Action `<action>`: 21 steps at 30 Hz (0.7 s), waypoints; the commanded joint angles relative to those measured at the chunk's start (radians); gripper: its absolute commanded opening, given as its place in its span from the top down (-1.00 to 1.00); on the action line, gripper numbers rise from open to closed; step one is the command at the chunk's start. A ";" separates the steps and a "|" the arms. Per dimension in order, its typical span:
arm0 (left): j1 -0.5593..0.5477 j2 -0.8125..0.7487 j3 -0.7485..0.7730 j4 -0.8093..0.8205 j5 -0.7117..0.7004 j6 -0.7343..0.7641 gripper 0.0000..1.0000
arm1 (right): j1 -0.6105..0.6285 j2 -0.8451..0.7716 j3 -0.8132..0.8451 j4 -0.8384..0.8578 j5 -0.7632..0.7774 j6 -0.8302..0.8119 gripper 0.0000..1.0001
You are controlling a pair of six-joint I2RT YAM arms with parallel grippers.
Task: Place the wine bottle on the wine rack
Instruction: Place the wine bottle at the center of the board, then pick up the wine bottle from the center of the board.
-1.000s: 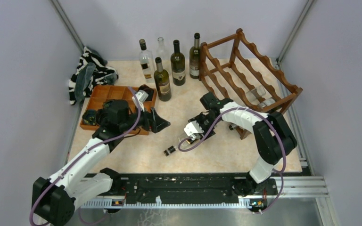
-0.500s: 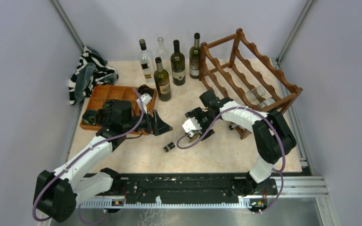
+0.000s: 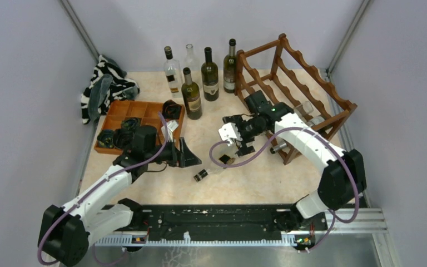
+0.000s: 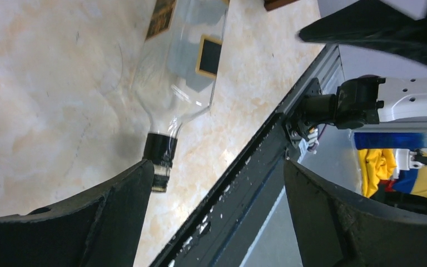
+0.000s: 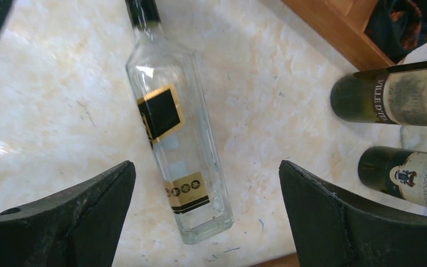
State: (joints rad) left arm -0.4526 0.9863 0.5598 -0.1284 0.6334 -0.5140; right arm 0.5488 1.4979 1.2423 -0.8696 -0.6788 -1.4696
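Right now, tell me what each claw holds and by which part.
Nothing is held. The left claw and right claw both stand open near the clear bottle, which lies flat on the table.

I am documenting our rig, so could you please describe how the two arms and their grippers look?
The left arm and right arm have white links and black joints, each trailing a looping purple cable. The left gripper and right gripper have broad, black, wedge-shaped fingers.
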 commanded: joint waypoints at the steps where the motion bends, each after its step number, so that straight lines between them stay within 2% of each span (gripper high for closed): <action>1: 0.004 -0.044 -0.072 0.047 0.051 -0.115 -0.83 | -0.011 -0.089 0.107 -0.073 -0.119 0.345 -0.97; 3: 0.003 -0.065 -0.105 0.066 0.054 -0.139 -0.82 | -0.011 -0.088 0.137 -0.024 -0.091 0.613 -0.97; 4: 0.003 -0.072 -0.118 0.067 0.045 -0.145 -0.82 | -0.010 -0.077 0.162 -0.037 -0.111 0.664 -0.97; 7: 0.003 -0.082 -0.171 0.114 0.025 -0.184 -0.80 | -0.010 -0.040 0.237 -0.159 -0.215 0.646 -0.97; 11: 0.003 -0.078 -0.297 0.308 0.025 -0.293 -0.70 | -0.011 -0.080 0.197 -0.099 -0.230 0.670 -0.97; 16: 0.003 -0.090 -0.383 0.340 -0.023 -0.310 -0.65 | -0.021 -0.118 0.155 -0.072 -0.228 0.677 -0.97; 18: 0.003 -0.080 -0.438 0.428 -0.020 -0.348 -0.58 | -0.033 -0.132 0.128 -0.052 -0.241 0.683 -0.97; 21: 0.002 -0.024 -0.526 0.647 0.008 -0.432 -0.47 | -0.048 -0.138 0.112 -0.037 -0.261 0.689 -0.97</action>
State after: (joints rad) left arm -0.4522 0.9195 0.1146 0.2440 0.6300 -0.8402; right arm 0.5220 1.4086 1.3624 -0.9562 -0.8810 -0.8066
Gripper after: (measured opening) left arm 0.755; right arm 0.985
